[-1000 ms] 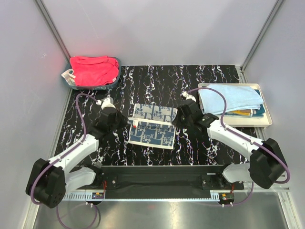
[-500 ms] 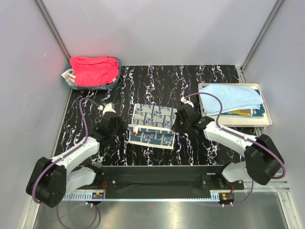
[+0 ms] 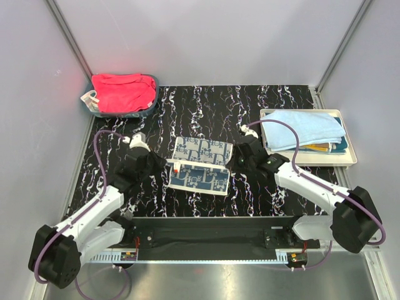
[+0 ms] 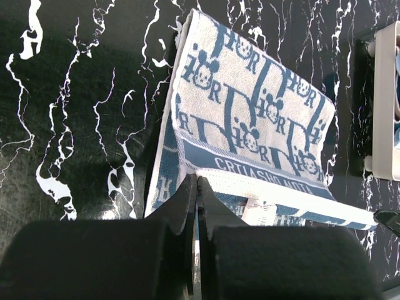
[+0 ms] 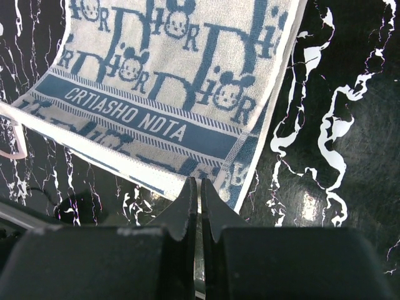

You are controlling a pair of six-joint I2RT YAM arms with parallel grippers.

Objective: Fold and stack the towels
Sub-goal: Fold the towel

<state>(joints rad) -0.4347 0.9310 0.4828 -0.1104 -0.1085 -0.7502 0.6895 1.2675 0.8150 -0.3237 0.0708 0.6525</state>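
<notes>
Blue-printed towel (image 3: 200,153) lies mid-worktop (image 3: 262,100); left gripper (image 4: 197,181) and right gripper (image 5: 200,182) each clamp one end of its lifted edge, probably to fold straight.

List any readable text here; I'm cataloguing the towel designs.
"CRTIASHO NDTA": on the dark band of the blue-printed towel.
"DIOR": repeated among mouse heads across the same towel's print.
Small tag at the towel's edge: too blurred to read.

White links (image 3: 94,211); black joints (image 3: 57,253); purple cables (image 3: 95,145); black left claw (image 4: 197,182), right claw (image 5: 199,184)
</notes>
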